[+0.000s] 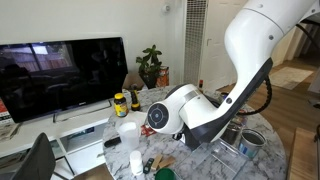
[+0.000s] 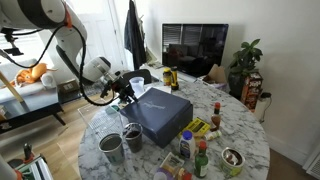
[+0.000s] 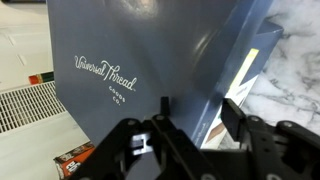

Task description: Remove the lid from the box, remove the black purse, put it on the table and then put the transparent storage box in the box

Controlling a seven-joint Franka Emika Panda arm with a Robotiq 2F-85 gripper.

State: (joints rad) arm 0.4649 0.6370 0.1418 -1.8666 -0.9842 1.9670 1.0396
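The large flat navy-blue lid (image 3: 130, 60) has its edge between the black gripper's (image 3: 190, 135) partly open, empty jaws — lined up, seemingly, for lifting.

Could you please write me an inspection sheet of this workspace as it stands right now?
Surface: round marble table, crowded around the box.
Job's things: navy box in the middle with the lid on it; transparent storage box beside it; black purse not made out.
Clutter: metal tins, sauce bottles, yellow jar, white cup.
Grippers: gripper at the lid's edge, fingers apart in the wrist view.
Cables: dark cable running along the arm.
Surroundings: television, potted plant, hanging coat.
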